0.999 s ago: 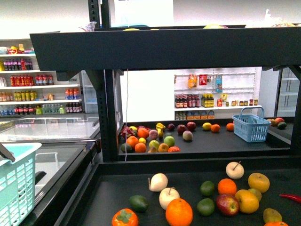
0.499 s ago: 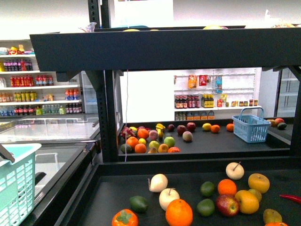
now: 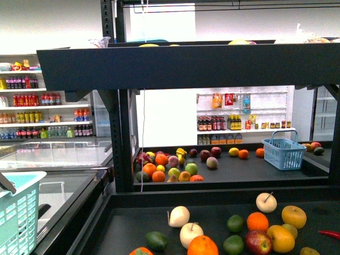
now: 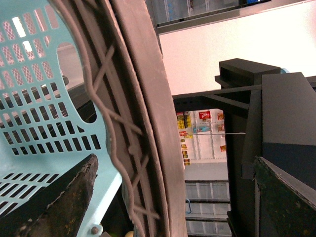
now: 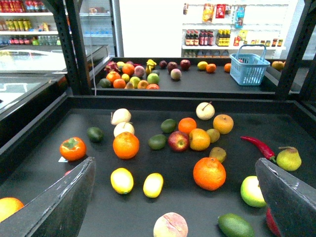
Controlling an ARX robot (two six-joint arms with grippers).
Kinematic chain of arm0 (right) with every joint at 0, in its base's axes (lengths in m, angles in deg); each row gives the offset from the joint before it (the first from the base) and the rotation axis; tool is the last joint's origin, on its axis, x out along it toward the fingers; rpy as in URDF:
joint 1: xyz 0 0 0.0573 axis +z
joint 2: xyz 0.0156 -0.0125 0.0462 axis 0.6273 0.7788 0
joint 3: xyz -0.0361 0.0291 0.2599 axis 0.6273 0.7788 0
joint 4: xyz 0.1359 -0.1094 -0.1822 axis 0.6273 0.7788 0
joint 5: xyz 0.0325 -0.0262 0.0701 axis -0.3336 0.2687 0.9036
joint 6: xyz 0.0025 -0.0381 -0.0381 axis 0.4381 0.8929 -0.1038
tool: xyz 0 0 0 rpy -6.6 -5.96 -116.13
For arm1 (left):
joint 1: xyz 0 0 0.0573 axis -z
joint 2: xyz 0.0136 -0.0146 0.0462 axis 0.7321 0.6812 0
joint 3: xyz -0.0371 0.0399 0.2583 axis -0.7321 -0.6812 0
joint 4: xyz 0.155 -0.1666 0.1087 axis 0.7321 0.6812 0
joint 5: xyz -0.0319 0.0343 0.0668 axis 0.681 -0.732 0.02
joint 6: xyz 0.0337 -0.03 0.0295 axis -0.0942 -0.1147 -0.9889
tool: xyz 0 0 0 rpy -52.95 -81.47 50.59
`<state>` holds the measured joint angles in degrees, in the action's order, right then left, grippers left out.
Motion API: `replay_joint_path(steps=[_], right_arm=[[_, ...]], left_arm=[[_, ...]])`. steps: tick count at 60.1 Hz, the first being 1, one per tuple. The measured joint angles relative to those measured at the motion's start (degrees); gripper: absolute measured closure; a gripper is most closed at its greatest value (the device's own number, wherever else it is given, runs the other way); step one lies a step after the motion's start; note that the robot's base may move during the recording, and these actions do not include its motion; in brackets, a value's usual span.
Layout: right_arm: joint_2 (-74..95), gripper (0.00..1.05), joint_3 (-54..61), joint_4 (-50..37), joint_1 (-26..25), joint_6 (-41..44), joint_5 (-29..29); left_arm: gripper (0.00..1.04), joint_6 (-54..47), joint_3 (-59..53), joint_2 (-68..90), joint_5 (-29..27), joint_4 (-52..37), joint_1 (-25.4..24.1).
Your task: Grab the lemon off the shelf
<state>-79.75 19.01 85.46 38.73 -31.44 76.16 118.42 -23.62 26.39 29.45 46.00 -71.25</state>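
The smooth, bright yellow oval lemon (image 5: 153, 184) lies on its side on the dark nearest tray of the black metal tiered shelf (image 5: 163, 102), toward the tray's front. Just beside it is a second, rounder yellow fruit (image 5: 122, 180), and the two do not quite touch (which of the pair is the truer lemon is hard to tell). A large round orange (image 5: 126, 145) sits behind them, and a pale pink peach (image 5: 170, 225) lies nearer the camera. Another big orange (image 5: 209, 173) rests off to one side, well apart from a thin red chilli pepper (image 5: 260, 146) and a yellow-green pear (image 5: 289, 158). A red-orange persimmon with a green calyx (image 5: 72, 148) stands near the tray's other side.

The right gripper (image 5: 174, 164) hangs above the tray front with its two dark fingers (image 5: 64, 202) spread wide and nothing between them. It is clear of the lemon.

The left gripper (image 4: 173, 197) is also spread apart. The grey-brown handle (image 4: 148, 113) of a pale turquoise plastic lattice basket (image 4: 39, 98) passes between its fingers, and no pinch on it shows. From the front view that basket (image 3: 16, 212) sits low, beside the shelf.

On the farther tray a small blue basket (image 5: 250, 66) stands by a cluster of mixed fruit. White shelves of bottles (image 3: 48, 114) line the back wall.
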Motion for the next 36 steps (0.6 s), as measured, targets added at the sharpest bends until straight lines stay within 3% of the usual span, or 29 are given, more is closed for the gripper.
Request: replay_joint_path(steps=[18, 36], right_arm=[[0.0, 0.07, 0.0, 0.0, 0.0, 0.0, 0.0], [0.0, 0.07, 0.0, 0.0, 0.0, 0.0, 0.0]], left_arm=[[0.09, -0.1, 6.3, 4.0, -1.4, 1.0, 1.0], [0.64, -0.4, 6.6, 4.2, -1.6, 3.3, 1.2]])
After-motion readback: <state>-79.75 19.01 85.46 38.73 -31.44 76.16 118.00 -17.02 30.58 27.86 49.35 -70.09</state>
